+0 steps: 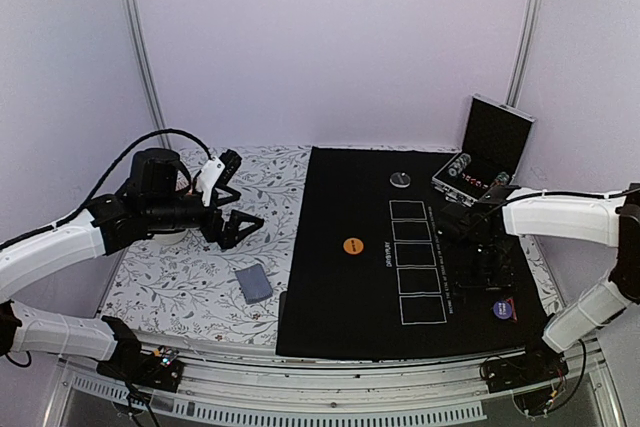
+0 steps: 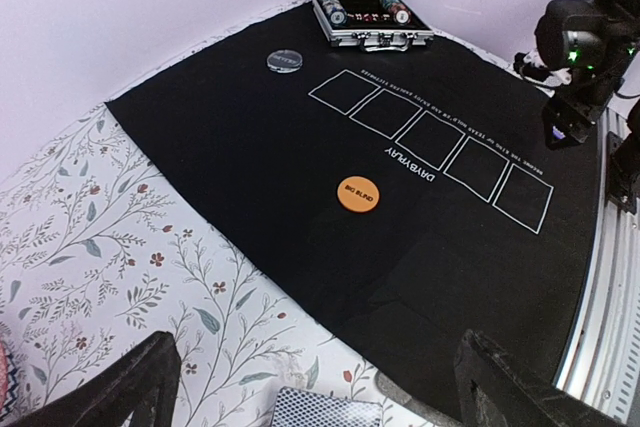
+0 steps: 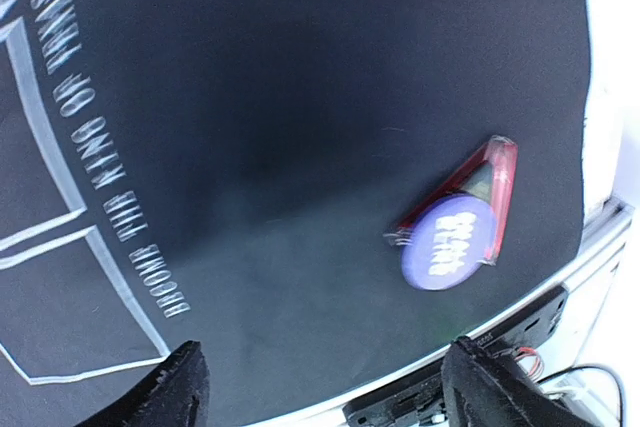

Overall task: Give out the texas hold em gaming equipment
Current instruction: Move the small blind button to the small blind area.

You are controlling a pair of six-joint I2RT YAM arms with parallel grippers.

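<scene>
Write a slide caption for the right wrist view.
Open right gripper hovers over black mat near purple disc overlapping red triangle marker.

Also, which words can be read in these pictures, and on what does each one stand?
"BIG BLIND": on the orange disc.
"DAYBYPLAY": on the black mat.
"BECOME THE KING OF TEXAS", then cut off by the frame: also on the mat.
Purple disc: lettering too blurred to read.
Silver disc: too small to read.

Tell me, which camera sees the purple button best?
The right wrist view: the purple button looks big and close, lying on the red triangle marker. The top view shows it tiny; the left wrist view does not show it.
</scene>
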